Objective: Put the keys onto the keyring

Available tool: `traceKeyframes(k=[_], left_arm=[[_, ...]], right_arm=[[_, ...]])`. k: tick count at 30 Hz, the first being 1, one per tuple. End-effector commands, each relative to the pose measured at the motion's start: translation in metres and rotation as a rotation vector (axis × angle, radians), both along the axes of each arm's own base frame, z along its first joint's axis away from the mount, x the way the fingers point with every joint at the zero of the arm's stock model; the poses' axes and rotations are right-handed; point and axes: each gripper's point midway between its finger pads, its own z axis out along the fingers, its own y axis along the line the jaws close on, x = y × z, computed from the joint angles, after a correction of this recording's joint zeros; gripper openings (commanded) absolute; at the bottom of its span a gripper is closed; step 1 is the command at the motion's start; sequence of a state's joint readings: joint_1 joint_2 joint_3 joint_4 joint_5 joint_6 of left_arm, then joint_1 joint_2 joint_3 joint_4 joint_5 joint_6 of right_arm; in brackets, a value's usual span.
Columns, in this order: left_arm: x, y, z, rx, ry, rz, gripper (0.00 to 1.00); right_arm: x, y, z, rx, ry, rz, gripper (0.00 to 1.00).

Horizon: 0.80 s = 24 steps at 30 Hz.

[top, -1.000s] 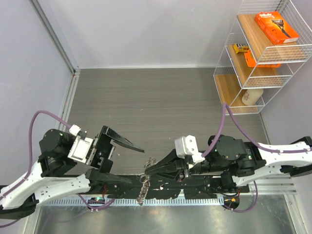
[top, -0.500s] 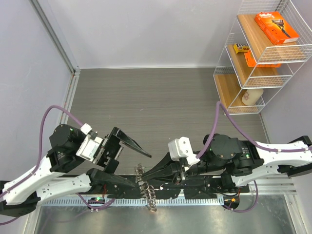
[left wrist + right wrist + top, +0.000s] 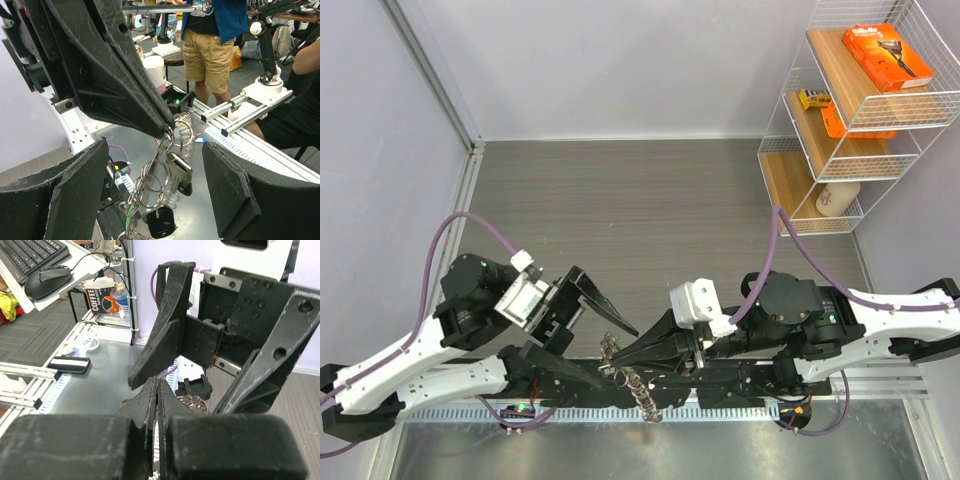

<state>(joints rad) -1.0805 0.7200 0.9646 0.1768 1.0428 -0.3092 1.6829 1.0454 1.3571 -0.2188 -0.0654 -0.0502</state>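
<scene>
The keyring (image 3: 626, 379) is a chain of thin silver rings with keys, hanging past the table's near edge. My right gripper (image 3: 613, 362) is shut on its top ring. In the left wrist view the keyring (image 3: 156, 175) dangles from the right fingertips (image 3: 162, 127), with a black-headed key (image 3: 183, 174), a second black head (image 3: 160, 222) and a green tag (image 3: 131, 220). My left gripper (image 3: 618, 357) is open and empty, and its fingers (image 3: 65, 200) straddle the hanging bunch without touching it. The right wrist view shows the right gripper (image 3: 158, 385) closed, with silver rings (image 3: 192, 402) just beyond.
A white wire shelf (image 3: 850, 110) with orange boxes and a bottle stands at the back right. A slotted cable duct (image 3: 450, 412) and a metal surface run along the near edge. A person (image 3: 210, 45) and another arm stand (image 3: 265, 85) are beyond the table.
My left gripper has moved right, towards the right gripper, and now flanks the keyring. The hanging bunch has swung to the right. The right gripper stays shut on it.
</scene>
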Motion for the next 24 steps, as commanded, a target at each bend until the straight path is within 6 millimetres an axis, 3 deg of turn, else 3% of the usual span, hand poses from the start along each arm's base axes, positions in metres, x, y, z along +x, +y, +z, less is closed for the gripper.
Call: traceKeyframes(k=[1,9,18,21,24], left_arm=[[-0.002,-0.002,0.0,0.006,0.011,-0.033,0.81],[-0.001,-0.006,-0.006,0.035,0.027,-0.047,0.68],[-0.005,-0.006,-0.013,0.068,0.032,-0.092,0.22],[-0.006,-0.006,-0.016,0.078,0.035,-0.099,0.01],[-0.007,-0.004,-0.019,0.086,0.037,-0.101,0.0]], right_arm=[[0.0,-0.011,0.046,0.128,-0.001,0.004,0.05],[0.0,-0.013,0.049,0.132,-0.002,0.004,0.05],[0.002,-0.018,0.05,0.142,-0.009,-0.004,0.05],[0.006,-0.022,0.05,0.153,-0.016,-0.019,0.05],[0.009,-0.025,0.049,0.165,-0.016,-0.037,0.05]])
